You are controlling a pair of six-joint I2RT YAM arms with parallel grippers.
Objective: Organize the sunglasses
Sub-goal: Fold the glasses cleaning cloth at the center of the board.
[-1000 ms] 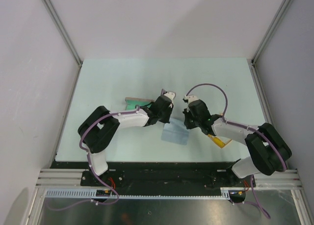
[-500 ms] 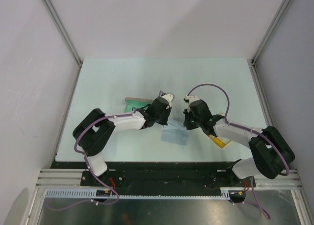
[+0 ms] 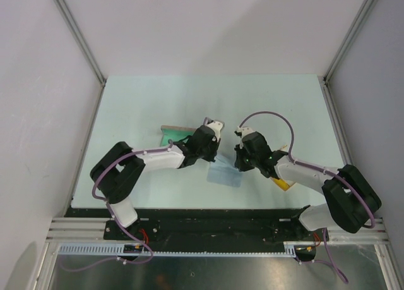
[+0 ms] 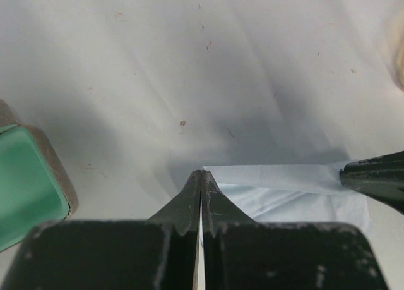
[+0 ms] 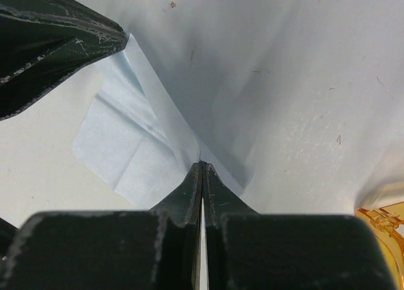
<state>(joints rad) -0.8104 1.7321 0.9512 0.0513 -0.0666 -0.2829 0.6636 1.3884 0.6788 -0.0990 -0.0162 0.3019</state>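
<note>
While I am working both arms at the middle of the table [image 3: 158,100], each one is pinching the pale blue cloth [image 5: 120,138]. The left gripper [image 4: 201,175] is clamped on a corner and the right gripper [image 5: 201,167] on a fold, probably to fold it over. The sunglasses [image 3: 281,183] are lying under the right arm, well apart from the open case [image 3: 172,136].

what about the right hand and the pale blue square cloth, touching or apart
Touching. The right wrist view shows the right hand shut on the pale blue square cloth, whose raised edge runs into its closed tips.
</note>
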